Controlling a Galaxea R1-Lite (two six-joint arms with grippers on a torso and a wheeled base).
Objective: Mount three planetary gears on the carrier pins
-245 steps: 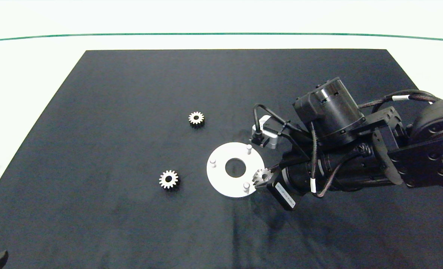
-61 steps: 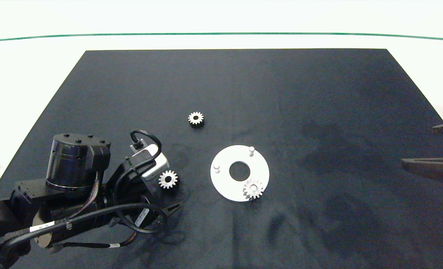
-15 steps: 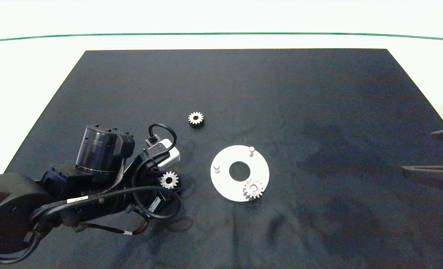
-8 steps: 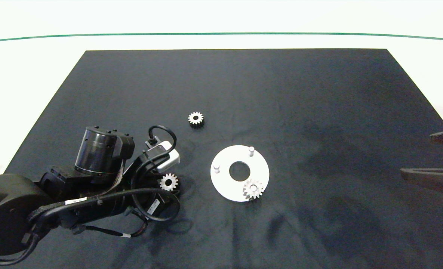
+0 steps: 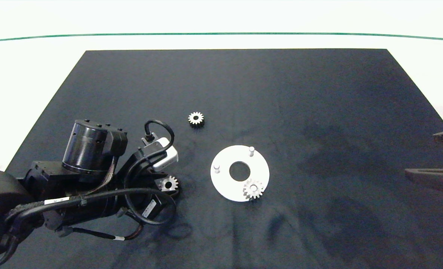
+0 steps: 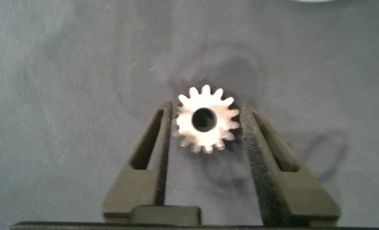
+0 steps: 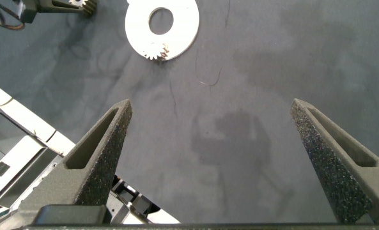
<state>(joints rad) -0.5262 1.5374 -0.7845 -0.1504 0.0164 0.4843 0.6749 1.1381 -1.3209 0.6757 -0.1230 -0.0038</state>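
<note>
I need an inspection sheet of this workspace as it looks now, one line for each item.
Surface: dark mat, nothing spilled.
Job's things: one gear sits on a peg of the white disc; two pegs bare; one gear lies loose.
Clutter: nothing seen.
Pincers: left pincer closed on a third gear; right pincer open, parked at the mat's right edge.
Cables: black loop on the left arm.
Surroundings: pale table, green line.

Head view overhead, whole mat (image 5: 243, 93); left wrist close, downward; right wrist high, far; both share disc (image 7: 179, 29).
</note>
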